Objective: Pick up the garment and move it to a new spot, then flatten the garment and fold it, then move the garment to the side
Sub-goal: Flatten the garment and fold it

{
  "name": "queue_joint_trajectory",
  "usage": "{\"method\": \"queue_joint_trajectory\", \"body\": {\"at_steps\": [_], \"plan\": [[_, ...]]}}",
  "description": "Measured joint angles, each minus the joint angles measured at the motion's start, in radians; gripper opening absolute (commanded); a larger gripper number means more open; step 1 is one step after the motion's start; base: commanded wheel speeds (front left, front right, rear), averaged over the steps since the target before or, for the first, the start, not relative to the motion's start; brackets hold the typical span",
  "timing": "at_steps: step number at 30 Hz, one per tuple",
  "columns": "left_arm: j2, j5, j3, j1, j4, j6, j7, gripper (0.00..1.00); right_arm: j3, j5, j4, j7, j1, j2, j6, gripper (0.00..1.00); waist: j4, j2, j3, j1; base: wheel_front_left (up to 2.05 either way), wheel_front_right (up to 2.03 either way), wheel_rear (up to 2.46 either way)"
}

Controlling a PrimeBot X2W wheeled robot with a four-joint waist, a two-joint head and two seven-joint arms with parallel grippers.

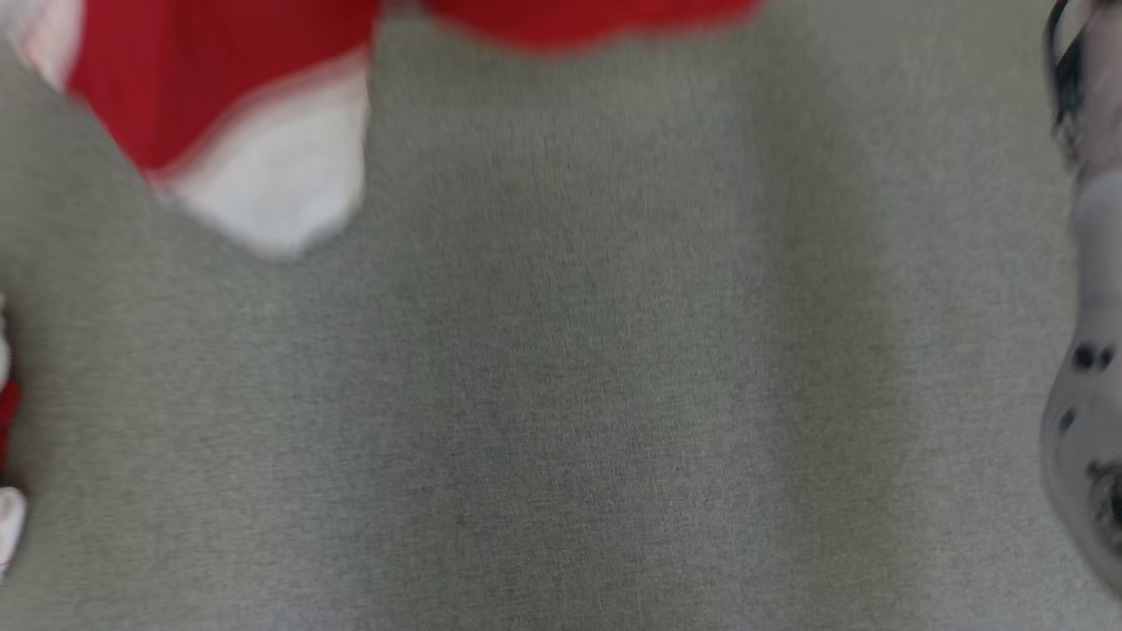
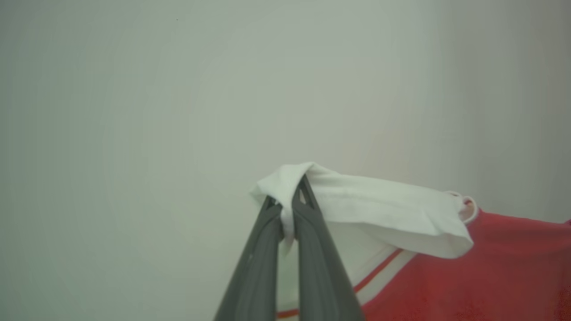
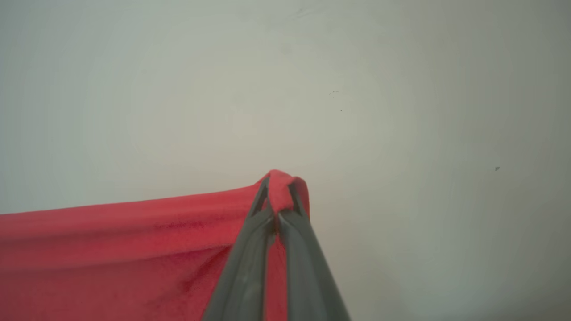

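The left gripper point(image 2: 287, 200) and right gripper point(image 3: 279, 191) were pictured clamped on the garment point(image 3: 134, 232), fingers point(image 2: 312, 249) drawn tight together.

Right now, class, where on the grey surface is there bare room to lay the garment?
The grey surface is bare across middle and bottom, between the garment along the top and a pale forearm at the right edge. Crowded: the top left.

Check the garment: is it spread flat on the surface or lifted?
Lifted. Left gripper is shut on its white part, right gripper on a red edge; the garment hangs above the grey surface.
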Motion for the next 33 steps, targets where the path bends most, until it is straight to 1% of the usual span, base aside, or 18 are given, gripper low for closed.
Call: {"method": "queue_joint_trajectory", "body": {"at_steps": [3,4,10,15,20,24,27,31,32,33], "plan": [[-0.015,0.000,-0.049,-0.121,0.058,0.000,-0.012,0.00,-0.027,-0.042,0.056,-0.018,-0.117,0.008,0.000,0.00,-0.008,0.0000,0.057,0.0000,0.00,0.00,0.00],[-0.015,0.000,-0.049,-0.121,0.058,0.000,-0.012,0.00,-0.027,-0.042,0.056,-0.018,-0.117,0.008,0.000,0.00,-0.008,0.0000,0.057,0.0000,0.00,0.00,0.00],[-0.022,-0.027,-0.132,-0.233,0.152,0.000,-0.060,0.00,-0.055,-0.117,0.136,-0.063,-0.227,0.016,0.000,0.00,-0.019,0.0001,0.152,0.0001,0.00,0.00,0.00],[-0.024,-0.081,-0.190,-0.259,0.189,0.000,-0.102,0.00,-0.055,-0.132,0.164,-0.086,-0.242,0.019,0.000,0.00,-0.025,0.0001,0.206,-0.0002,0.00,0.00,0.00],[-0.023,-0.143,-0.244,-0.255,0.193,0.000,-0.140,0.00,-0.038,-0.130,0.187,-0.094,-0.239,0.001,0.000,0.00,-0.023,0.0001,0.231,-0.0001,0.00,0.00,0.00],[-0.016,-0.208,-0.270,-0.209,0.144,0.000,-0.176,0.00,0.000,-0.106,0.175,-0.102,-0.188,0.000,0.000,0.00,-0.023,0.0000,0.219,-0.0004,0.00,0.00,0.00],[0.013,-0.248,-0.286,-0.140,0.078,0.000,-0.202,0.00,0.047,-0.070,0.142,-0.105,-0.127,-0.009,0.000,0.00,-0.024,-0.0001,0.203,-0.0004,0.00,0.00,0.00],[0.062,-0.314,-0.269,0.000,-0.007,0.000,-0.231,0.00,0.103,0.006,0.069,-0.111,0.008,-0.028,0.000,0.00,-0.024,-0.0001,0.171,-0.0005,0.00,0.00,0.00],[0.084,-0.341,-0.243,0.085,-0.053,0.002,-0.241,0.00,0.130,0.043,0.022,-0.110,0.089,-0.036,0.000,0.00,-0.024,-0.0001,0.152,-0.0005,0.00,0.00,0.00],[0.097,-0.348,-0.229,0.133,-0.083,0.011,-0.243,0.00,0.146,0.063,-0.004,-0.109,0.136,-0.042,0.000,0.00,-0.024,-0.0002,0.141,-0.0005,0.00,0.00,0.00]]}}
